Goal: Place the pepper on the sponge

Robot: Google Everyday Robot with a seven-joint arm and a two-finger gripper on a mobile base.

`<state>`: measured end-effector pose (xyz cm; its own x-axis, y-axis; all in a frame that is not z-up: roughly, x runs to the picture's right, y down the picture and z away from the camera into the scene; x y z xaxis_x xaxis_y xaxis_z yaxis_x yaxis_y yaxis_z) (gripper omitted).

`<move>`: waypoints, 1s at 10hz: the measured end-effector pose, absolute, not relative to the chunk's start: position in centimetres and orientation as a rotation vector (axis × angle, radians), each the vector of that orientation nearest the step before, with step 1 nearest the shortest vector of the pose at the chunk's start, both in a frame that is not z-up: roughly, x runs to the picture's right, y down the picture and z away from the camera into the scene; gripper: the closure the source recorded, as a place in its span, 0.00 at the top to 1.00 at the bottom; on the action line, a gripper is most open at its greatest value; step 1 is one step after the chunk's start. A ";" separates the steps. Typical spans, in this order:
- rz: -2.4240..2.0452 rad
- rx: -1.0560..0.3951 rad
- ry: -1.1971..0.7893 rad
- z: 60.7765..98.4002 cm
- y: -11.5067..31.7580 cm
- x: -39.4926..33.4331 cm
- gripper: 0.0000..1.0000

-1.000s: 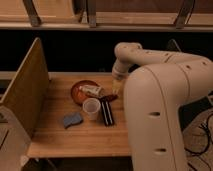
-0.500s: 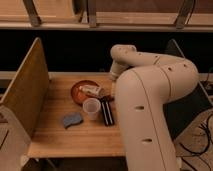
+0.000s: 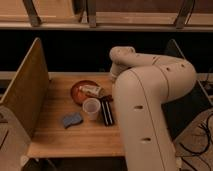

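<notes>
The pepper (image 3: 108, 98), small and dark red, lies on the wooden table (image 3: 60, 137) at the top end of a long black bar (image 3: 106, 112), just right of the plate. The blue-grey sponge (image 3: 72, 119) lies flat toward the front left, beside a pale cup (image 3: 91, 108). My arm (image 3: 145, 95) fills the right half of the view, bending over the table's right side. My gripper is hidden behind the arm's own bulk, with its jaws standing open. Nothing shows as held.
A round orange-brown plate (image 3: 77, 96) carries a pale tube-like item (image 3: 91, 90). A tall wooden panel (image 3: 27, 90) walls the table's left side. A dark gap and a rail run behind the table. Cables lie on the floor at the right (image 3: 202, 132).
The arm has swung over the table's right side and now looms larger, covering more of it. The pepper, sponge, cup and plate have not moved.
</notes>
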<state>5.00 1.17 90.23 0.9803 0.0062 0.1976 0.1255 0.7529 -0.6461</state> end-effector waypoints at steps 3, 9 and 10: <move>-0.139 -0.749 -0.171 91.3 2.3 5.0 0.80; -0.187 -0.784 -0.169 94.2 4.5 4.1 0.80; -0.198 -0.792 -0.173 94.8 5.0 3.8 0.80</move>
